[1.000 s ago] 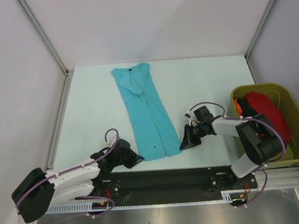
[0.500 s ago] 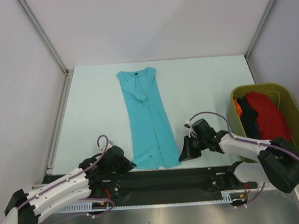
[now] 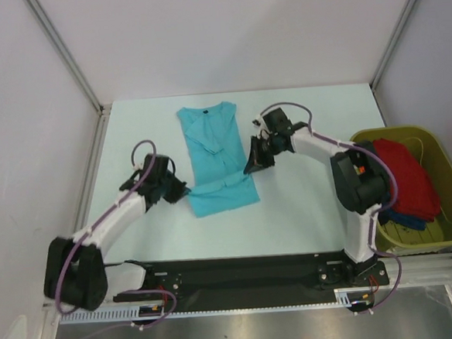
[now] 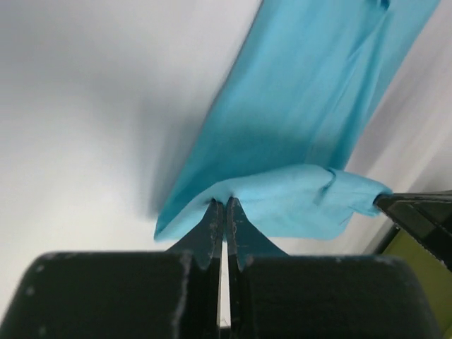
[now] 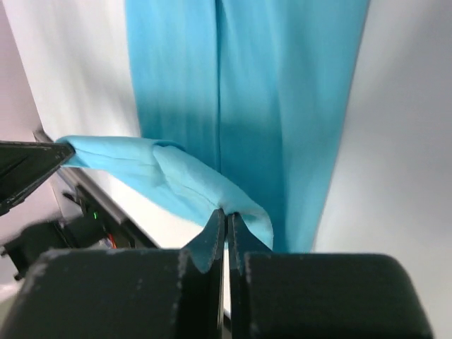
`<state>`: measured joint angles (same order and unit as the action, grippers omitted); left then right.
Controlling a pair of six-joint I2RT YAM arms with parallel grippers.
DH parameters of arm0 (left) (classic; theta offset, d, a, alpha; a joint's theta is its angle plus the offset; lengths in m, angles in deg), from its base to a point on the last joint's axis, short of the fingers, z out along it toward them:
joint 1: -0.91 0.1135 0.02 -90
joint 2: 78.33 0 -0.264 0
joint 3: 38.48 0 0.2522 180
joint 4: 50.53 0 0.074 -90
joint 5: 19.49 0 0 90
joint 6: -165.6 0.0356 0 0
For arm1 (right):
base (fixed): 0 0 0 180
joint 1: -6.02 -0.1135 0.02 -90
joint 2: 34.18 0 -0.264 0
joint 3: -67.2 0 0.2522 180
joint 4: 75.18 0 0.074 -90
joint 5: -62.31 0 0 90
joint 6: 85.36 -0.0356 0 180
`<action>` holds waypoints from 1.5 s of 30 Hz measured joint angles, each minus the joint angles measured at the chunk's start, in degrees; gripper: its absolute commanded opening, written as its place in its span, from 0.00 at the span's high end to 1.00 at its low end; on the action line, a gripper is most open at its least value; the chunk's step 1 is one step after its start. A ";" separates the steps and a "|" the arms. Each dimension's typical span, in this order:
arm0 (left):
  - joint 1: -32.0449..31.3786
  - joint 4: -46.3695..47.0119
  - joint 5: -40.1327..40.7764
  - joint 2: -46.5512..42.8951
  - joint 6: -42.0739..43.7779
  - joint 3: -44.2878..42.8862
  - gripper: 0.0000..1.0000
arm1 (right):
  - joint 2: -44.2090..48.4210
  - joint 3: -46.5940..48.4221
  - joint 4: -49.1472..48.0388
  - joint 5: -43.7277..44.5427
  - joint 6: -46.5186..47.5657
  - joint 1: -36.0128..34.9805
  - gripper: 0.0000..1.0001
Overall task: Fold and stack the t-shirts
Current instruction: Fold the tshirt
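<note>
A turquoise t-shirt (image 3: 213, 151) lies as a long narrow strip in the middle of the table, collar at the far end. Its near hem is lifted and doubled back over the lower part. My left gripper (image 3: 184, 191) is shut on the hem's left corner, and the left wrist view shows the cloth (image 4: 311, 106) pinched at the gripper's (image 4: 224, 203) tips. On the hem's right corner my right gripper (image 3: 248, 167) is shut, with cloth (image 5: 282, 85) bunched at that gripper's (image 5: 226, 213) tips. More t-shirts, a red one (image 3: 400, 169) and a dark blue one (image 3: 400, 219), lie heaped in the tub.
An olive-green plastic tub (image 3: 384, 132) stands at the table's right edge, beside the right arm. A black rail (image 3: 241, 269) with both arm bases runs along the near edge. White walls and metal frame posts (image 3: 67, 60) close in the back and sides.
Both grippers have moved from the near table edge toward the far side, carrying the turquoise shirt's hem up and over. The shirt's visible length has shortened.
</note>
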<state>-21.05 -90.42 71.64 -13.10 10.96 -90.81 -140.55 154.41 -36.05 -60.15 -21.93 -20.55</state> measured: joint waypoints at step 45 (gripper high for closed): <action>14.69 -0.59 -13.03 49.83 19.82 -42.97 0.44 | -37.79 47.80 7.76 -12.33 1.01 11.26 0.63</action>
<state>-6.36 -91.01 58.61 36.74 30.79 -133.78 -178.34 202.21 -28.29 -72.48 -20.93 -9.30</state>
